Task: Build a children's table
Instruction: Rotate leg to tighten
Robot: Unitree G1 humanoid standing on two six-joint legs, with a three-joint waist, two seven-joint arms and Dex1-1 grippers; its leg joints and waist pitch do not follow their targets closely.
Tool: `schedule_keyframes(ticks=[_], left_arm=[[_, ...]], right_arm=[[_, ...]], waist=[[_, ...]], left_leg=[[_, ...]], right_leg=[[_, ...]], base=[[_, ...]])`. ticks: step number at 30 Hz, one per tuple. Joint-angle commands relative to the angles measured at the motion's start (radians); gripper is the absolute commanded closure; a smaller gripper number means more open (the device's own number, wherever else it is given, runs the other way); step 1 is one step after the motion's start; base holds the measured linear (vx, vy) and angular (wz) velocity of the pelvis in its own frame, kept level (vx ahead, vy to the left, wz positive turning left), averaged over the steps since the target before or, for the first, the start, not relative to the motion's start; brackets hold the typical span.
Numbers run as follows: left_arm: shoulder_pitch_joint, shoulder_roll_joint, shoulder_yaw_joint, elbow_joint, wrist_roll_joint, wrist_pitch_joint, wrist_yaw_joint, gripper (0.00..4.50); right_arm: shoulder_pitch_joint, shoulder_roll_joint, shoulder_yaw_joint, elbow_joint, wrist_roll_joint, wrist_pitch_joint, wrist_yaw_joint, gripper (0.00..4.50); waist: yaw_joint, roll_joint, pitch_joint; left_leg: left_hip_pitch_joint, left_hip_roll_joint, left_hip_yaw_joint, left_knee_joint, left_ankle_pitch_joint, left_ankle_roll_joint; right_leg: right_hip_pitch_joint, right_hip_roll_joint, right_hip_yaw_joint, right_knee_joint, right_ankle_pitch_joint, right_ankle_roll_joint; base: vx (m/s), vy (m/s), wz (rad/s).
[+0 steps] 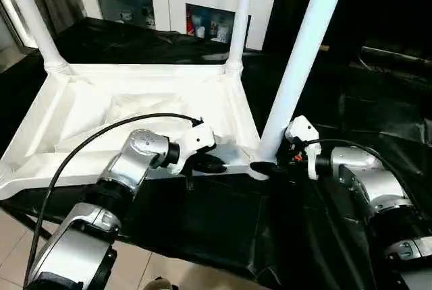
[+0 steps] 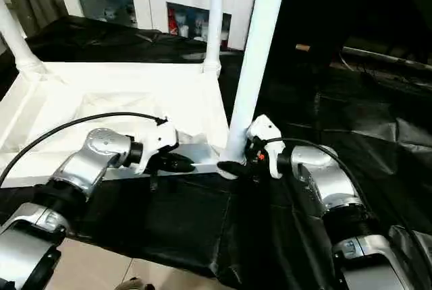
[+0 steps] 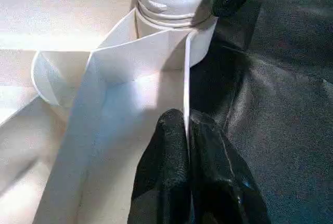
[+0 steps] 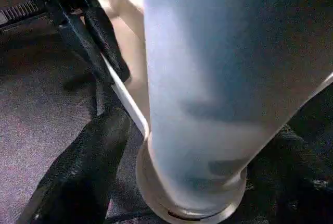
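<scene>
Table [image 1: 81, 111]: light, stiff, slick plastic; my left gripper [image 1: 206, 162] pinches its rim; right gripper [image 1: 270, 166] spread round near leg [image 1: 297, 61], best taken low.

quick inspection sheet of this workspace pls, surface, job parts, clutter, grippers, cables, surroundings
surface: black sheet over the work area.
job's things: white table top lying underside up; three legs seated, the near one in its corner socket.
clutter: nothing seen.
grippers: left gripper shut on the table top's near rim; right gripper with fingers either side of the near leg's base, contact unclear.
cables: black cable looping over the left forearm.
surroundings: white cabinet with glass doors behind; tiled floor.
</scene>
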Motion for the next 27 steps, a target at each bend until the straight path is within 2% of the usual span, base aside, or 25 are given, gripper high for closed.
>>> schedule_keyframes(ticks=[1,7,9,19,23,25,27], left_arm=[[0.014,-0.009,0.011,-0.024,-0.039,0.003,-0.005,4.5],[0.019,-0.004,0.011,-0.039,-0.038,0.016,-0.008,4.5],[0.019,-0.004,0.012,-0.039,-0.037,0.017,-0.008,4.5],[0.027,0.001,0.013,-0.052,-0.036,0.029,-0.012,4.5],[0.011,-0.011,0.024,-0.022,-0.024,0.016,0.044,4.5],[0.003,-0.018,0.029,-0.007,-0.018,0.013,0.069,4.5],[-0.031,-0.05,0.046,0.051,0.001,0.034,0.177,4.5]], right_arm=[[0.018,-0.002,0.018,-0.001,-0.012,0.012,0.007,1.33],[0.018,-0.013,0.01,0.008,-0.013,0.015,0.011,1.82],[0.02,-0.015,0.012,0.01,-0.018,0.011,0.011,2.11],[0.027,-0.009,0.021,0.027,-0.029,-0.003,0.005,2.42],[0.012,0.028,-0.021,0.097,-0.028,0.001,-0.095,2.44],[0.005,0.042,-0.037,0.123,-0.026,0.005,-0.135,2.45],[-0.008,0.096,-0.091,0.193,-0.012,0.018,-0.271,2.45]], waist=[[0.004,-0.01,-0.062],[0.003,-0.011,-0.064],[0.004,-0.01,-0.064],[0.005,-0.009,-0.066],[0.003,-0.008,-0.066],[-0.002,-0.008,-0.062],[-0.007,-0.007,-0.058]], left_leg=[[0.015,0.068,-0.03,-0.071,-0.186,0.044],[0.015,0.066,-0.028,-0.068,-0.171,0.049],[0.015,0.065,-0.028,-0.068,-0.169,0.05],[0.015,0.064,-0.027,-0.065,-0.157,0.056],[0.016,0.065,-0.028,-0.065,-0.167,0.052],[0.017,0.065,-0.031,-0.069,-0.207,0.031],[0.02,0.063,-0.032,-0.073,-0.249,0.013]], right_leg=[[0.046,-0.086,0.062,-0.072,-0.188,-0.222],[0.048,-0.084,0.062,-0.068,-0.156,-0.228],[0.048,-0.084,0.061,-0.068,-0.156,-0.229],[0.049,-0.083,0.061,-0.065,-0.134,-0.234],[0.048,-0.084,0.061,-0.065,-0.145,-0.236],[0.047,-0.085,0.06,-0.073,-0.207,-0.225],[0.043,-0.086,0.06,-0.082,-0.277,-0.21]], base=[[0.0,0.0,0.0],[0.0,0.0,0.0],[0.0,0.0,0.0],[0.0,0.0,0.0],[0.0,0.0,0.0],[0.0,0.0,0.0],[0.0,0.0,0.0]])
